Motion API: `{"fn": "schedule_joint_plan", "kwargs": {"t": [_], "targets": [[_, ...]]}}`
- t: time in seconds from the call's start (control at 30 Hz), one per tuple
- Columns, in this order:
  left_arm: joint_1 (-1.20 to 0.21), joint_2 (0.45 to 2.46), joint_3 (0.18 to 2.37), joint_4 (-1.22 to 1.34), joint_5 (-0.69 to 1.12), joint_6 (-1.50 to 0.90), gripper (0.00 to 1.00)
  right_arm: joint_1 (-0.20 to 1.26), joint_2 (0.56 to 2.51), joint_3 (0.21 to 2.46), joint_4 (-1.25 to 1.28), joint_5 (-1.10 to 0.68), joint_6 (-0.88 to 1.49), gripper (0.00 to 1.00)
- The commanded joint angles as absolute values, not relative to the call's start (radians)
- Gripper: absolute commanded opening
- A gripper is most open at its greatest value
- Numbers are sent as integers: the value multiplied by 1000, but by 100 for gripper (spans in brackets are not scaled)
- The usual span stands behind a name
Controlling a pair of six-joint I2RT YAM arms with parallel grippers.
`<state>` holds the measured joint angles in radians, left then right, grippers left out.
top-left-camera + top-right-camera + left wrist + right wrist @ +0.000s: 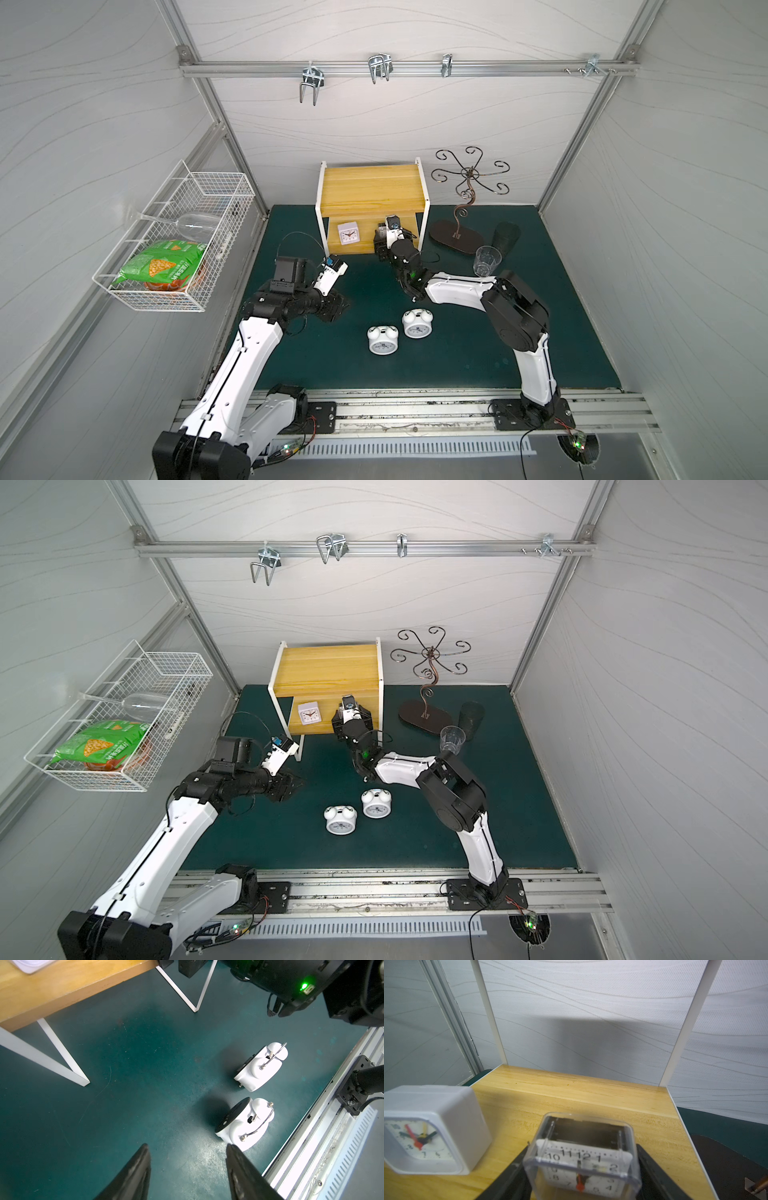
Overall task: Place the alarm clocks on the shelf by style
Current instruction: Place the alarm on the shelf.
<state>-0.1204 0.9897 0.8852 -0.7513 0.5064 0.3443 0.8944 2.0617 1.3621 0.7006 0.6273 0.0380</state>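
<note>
The shelf point(370, 187) point(328, 667) stands at the back of the green mat. On its lower board point(591, 1095) sits a white square alarm clock point(348, 235) point(425, 1130). A clear-cased square clock point(583, 1159) rests beside it on the same board, between the fingers of my right gripper point(582, 1147) point(388, 241). The fingers lie close along its sides, and contact is unclear. Two round white twin-bell clocks point(382, 340) point(417, 324) point(245, 1124) point(261, 1068) stand on the mat. My left gripper point(187, 1145) point(338, 309) hovers open and empty to their left.
A white wire basket point(174, 249) on the left wall holds a green snack bag and a wine glass. Right of the shelf are a dark metal cup stand point(457, 239), a dark cup point(506, 241) and a clear cup point(486, 259). A metal rail point(415, 411) runs along the front.
</note>
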Motion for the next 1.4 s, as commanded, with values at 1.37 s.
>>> {"fn": "schedule_joint_plan", "kwargs": {"t": [1.37], "targets": [[-252, 1029, 915, -931, 609, 638, 62, 1049, 1162, 864, -129, 441, 322, 99]]}}
